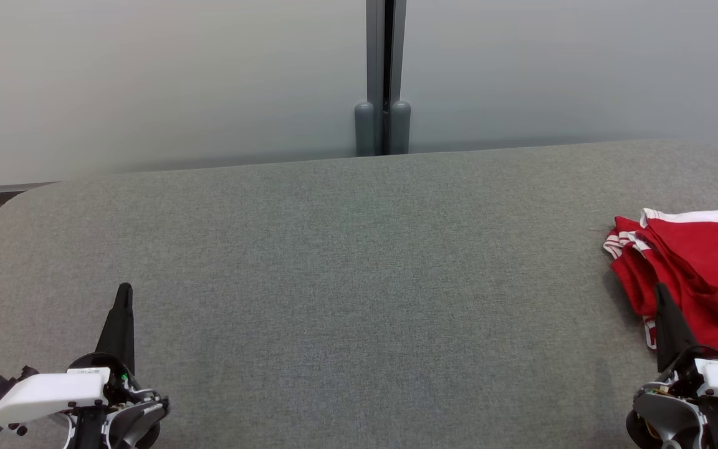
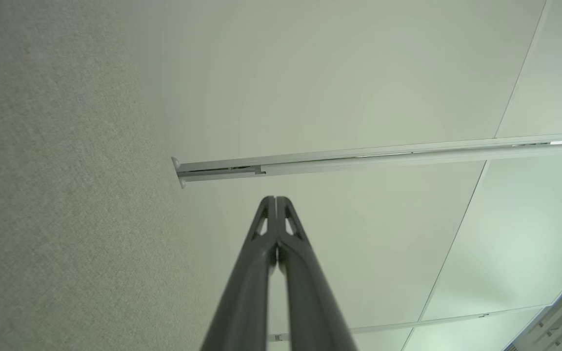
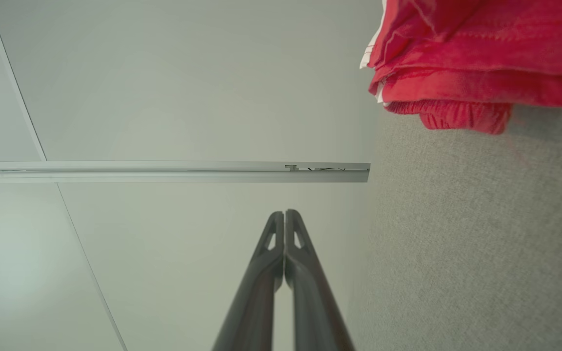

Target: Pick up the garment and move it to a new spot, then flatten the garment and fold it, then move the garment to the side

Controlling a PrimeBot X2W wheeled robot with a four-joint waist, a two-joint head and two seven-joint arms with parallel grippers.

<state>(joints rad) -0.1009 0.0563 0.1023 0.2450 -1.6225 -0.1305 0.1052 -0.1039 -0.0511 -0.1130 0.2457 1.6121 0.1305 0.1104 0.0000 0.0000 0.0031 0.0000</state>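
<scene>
A red garment point(image 1: 702, 274) with white trim lies bunched at the right edge of the grey table point(image 1: 359, 287), cut off by the frame. My right gripper point(image 1: 661, 290) is shut with nothing in it, its tips over the garment's near left edge as the head view shows it. From the right wrist, its shut gripper point(image 3: 285, 213) points away, and the garment point(image 3: 476, 53) sits at the upper right. At the lower left my left gripper point(image 1: 124, 289) is shut and empty, far from the cloth. Its tips are pressed together point(image 2: 276, 199) in the left wrist view.
The grey fabric surface has rounded far corners. Behind it stands a pale frosted wall with a grey vertical post point(image 1: 385, 75) at the middle. The wall panels point(image 2: 359, 97) appear in both wrist views.
</scene>
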